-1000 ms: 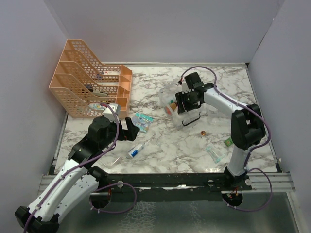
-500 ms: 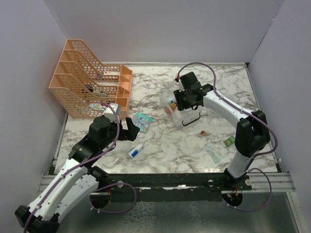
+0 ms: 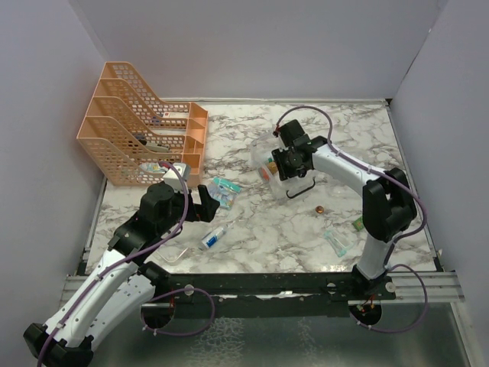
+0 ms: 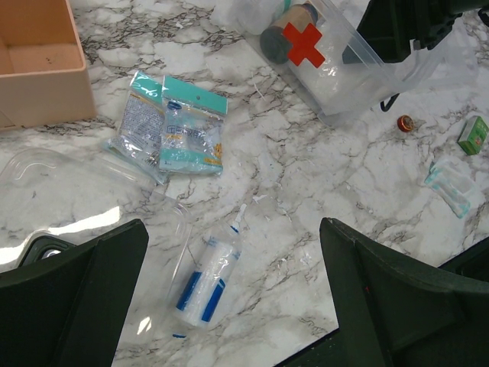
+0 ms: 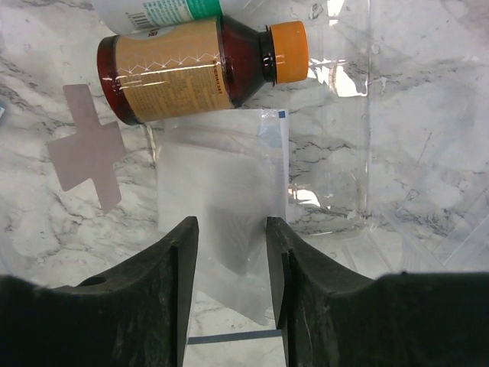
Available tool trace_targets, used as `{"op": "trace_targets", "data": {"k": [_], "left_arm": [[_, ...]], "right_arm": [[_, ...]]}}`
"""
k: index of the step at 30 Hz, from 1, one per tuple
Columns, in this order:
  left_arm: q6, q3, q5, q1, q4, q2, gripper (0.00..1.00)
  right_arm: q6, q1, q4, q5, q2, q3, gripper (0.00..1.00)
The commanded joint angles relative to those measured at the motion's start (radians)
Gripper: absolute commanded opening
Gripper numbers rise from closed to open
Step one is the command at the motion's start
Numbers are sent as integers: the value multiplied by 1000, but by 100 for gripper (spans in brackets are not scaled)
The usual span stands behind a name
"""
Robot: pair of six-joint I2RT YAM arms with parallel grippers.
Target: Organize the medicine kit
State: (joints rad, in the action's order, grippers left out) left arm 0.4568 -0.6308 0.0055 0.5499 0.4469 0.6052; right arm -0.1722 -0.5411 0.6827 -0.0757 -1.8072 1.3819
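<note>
1. Right gripper [image 3: 284,163]: moved leftward and a little toward the near edge, ending further over the open medicine kit [image 3: 258,157]
2. Right wrist housing [image 3: 290,138]: stayed over the far side of the kit, shifting only slightly across the three views
3. Right elbow [image 3: 390,200]: swung out toward the near right, then drew partly back
4. Purple cable loop [image 3: 306,108] above the right wrist: shifted left along with the wrist

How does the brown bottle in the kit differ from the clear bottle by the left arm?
The brown bottle is amber with an orange cap; the clear bottle is see-through with blue marks. The brown bottle sits inside the medicine kit; the clear bottle lies loose on the table. Both lie on their sides.
</note>
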Motion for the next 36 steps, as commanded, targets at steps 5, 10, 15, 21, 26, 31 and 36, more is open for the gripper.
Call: {"op": "trace_targets", "data": {"k": [5,10,15,21,26,31,36], "left_arm": [[0,3,-27,-3,10,-2,99],[1,2,-28,-3,12,-3,99],[2,2,-28,-3,12,0,99],[2,0,-39,-4,14,-6,99],[2,-1,-42,-3,15,1,99],[2,-3,-42,-4,17,11,99],[-8,-4,-38,-4,14,30,99]], "right_arm": [[-9,0,-40,61,-86,29,43],[-5,0,-55,100,-107,36,41],[-36,-2,-40,21,-118,54,45],[-72,-2,-53,-93,-71,60,51],[-71,-2,-38,-77,-30,53,49],[-94,-2,-46,-62,27,26,46],[-144,-2,-45,-59,155,35,46]]}}
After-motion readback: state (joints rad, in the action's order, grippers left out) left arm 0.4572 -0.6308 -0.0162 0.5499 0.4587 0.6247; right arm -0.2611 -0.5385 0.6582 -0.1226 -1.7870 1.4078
